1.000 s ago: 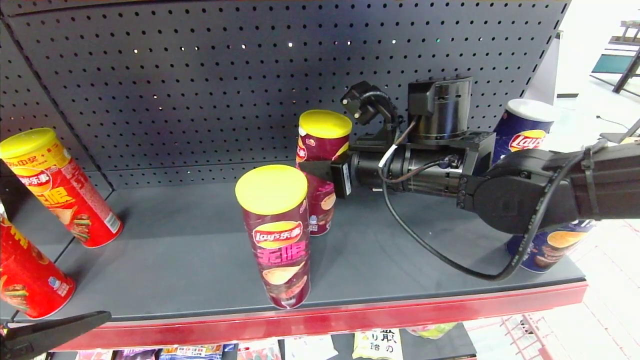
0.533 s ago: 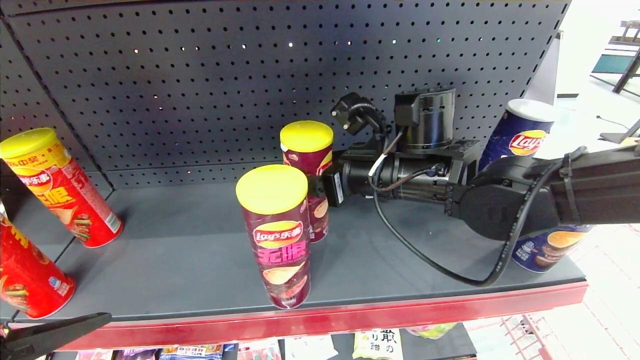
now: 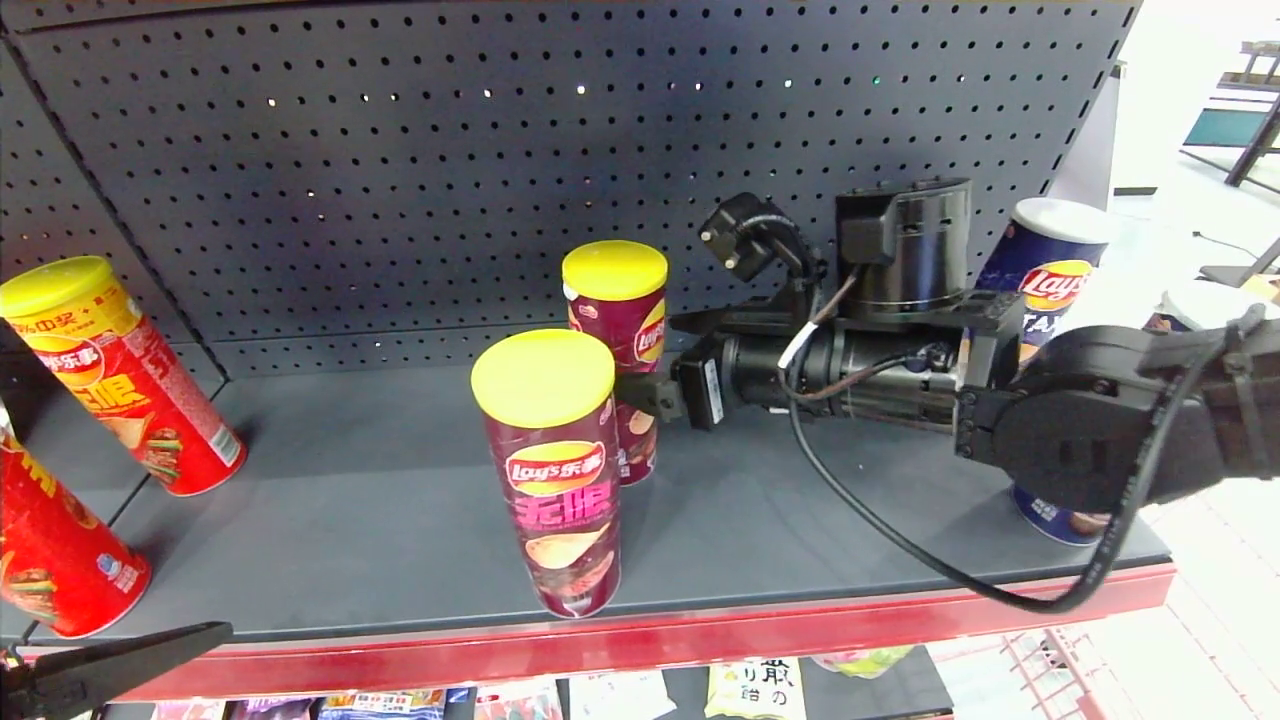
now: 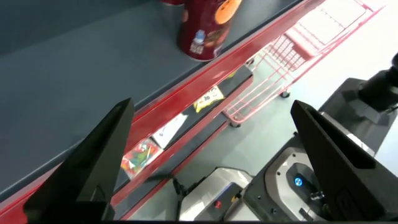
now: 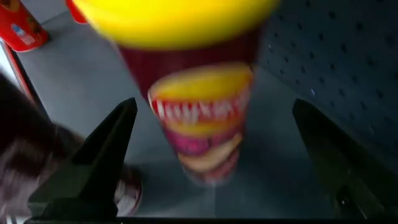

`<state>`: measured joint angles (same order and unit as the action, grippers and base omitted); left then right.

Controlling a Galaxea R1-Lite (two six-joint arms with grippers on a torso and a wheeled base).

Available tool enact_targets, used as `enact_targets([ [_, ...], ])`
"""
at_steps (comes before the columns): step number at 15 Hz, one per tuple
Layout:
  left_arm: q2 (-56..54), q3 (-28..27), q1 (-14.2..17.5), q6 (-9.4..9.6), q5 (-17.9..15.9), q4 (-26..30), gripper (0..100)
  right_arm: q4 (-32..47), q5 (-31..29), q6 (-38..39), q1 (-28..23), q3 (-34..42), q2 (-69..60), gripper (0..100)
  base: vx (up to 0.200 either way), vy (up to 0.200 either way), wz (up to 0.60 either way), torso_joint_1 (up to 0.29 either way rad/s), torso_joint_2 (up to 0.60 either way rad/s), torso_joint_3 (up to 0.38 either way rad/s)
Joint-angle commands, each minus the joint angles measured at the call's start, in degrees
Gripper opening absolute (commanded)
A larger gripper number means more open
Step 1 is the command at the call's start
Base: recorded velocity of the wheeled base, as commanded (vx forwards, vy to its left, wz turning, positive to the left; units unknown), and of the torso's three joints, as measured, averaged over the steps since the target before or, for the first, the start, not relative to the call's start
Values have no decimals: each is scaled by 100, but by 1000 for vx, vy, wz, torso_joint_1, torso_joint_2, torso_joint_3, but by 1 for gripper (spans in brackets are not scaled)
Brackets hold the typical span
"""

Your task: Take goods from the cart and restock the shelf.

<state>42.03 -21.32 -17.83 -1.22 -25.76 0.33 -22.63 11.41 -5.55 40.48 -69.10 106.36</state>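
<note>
two maroon cans (image 3: pixel 555 470), two red cans (image 3: pixel 120 375) (shelved); left end effector (image 4: pixel 211 106), right end effector (image 5: pixel 214 112) spread apart.

We see a dark wall (image 3: pixel 450 180) full of little holes. To the right of that wall the floor (image 3: pixel 1230 610) is pale and bright, with dark table legs (image 3: pixel 1256 140) far back.

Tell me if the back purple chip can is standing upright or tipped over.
Upright: the back purple can stands on the shelf, yellow lid on top. The right end effector is open, fingers clear of it.
</note>
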Motion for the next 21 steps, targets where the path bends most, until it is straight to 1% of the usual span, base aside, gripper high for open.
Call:
enact_targets([
  [1, 323, 14, -1, -1, 71, -15, 100, -5, -148, 150, -23, 599, -696, 100, 0, 0, 0, 0, 0, 0],
  [2, 464, 5, -1, 25, 194, -33, 100, -5, -218, 256, -41, 836, -924, 100, 0, 0, 0, 0, 0, 0],
  [3, 464, 5, -1, 25, 194, -33, 100, -5, -218, 256, -41, 836, -924, 100, 0, 0, 0, 0, 0, 0],
  [4, 719, -48, -1, 52, 379, -42, 100, -5, -455, 388, -58, 1416, -1469, 100, 0, 0, 0, 0, 0, 0],
  [6, 982, -153, -1, 122, 475, -50, 100, -23, -499, 476, -49, 2058, -1935, 100, 0, 0, 0, 0, 0, 0],
  [7, 1290, -206, -1, 131, 660, -59, 100, -40, -499, 484, -49, 2559, -2357, 100, 0, 0, 0, 0, 0, 0],
  [9, 1668, -329, -1, 139, 880, -112, 100, -110, -499, 493, -49, 3069, -2884, 100, 0, 0, 0, 0, 0, 0],
  [10, 2037, -478, -18, 227, 941, -156, 100, -137, -499, 493, -49, 3429, -3420, 100, 0, 0, 0, 0, 0, 0],
  [12, 2573, -680, -18, 561, 950, -156, 100, -137, -499, 484, -49, 3842, -4168, 100, 0, 0, 0, 0, 0, 0],
  [14, 2960, -856, -97, 755, 950, -156, 100, -128, -535, 484, -58, 4044, -4642, 100, 0, 0, 0, 0, 0, 0],
  [15, 3162, -926, -212, 799, 959, -165, 100, -93, -614, 484, -76, 4080, -4888, 100, 0, 0, 0, 0, 0, 0],
  [16, 3382, -988, -273, 807, 967, -165, 100, -84, -719, 484, -102, 4106, -5143, 100, 0, 0, 0, 0, 0, 0],
  [18, 3637, -1102, -291, 807, 976, -182, 100, -75, -816, 484, -111, 4115, -5319, 100, 0, 0, 0, 0, 0, 0],
  [19, 3795, -1173, -343, 799, 976, -314, 100, -75, -860, 493, -173, 4123, -5363, 100, 0, 0, 0, 0, 0, 0],
  [20, 4058, -1278, -405, 799, 976, -587, 100, -75, -825, 493, -410, 4167, -5398, 100, 0, 0, 0, 0, 0, 0],
  [21, 4208, -1340, -414, 807, 976, -675, 100, -75, -816, 502, -489, 4167, -5398, 100, 0, 0, 0, 0, 0, 0],
])
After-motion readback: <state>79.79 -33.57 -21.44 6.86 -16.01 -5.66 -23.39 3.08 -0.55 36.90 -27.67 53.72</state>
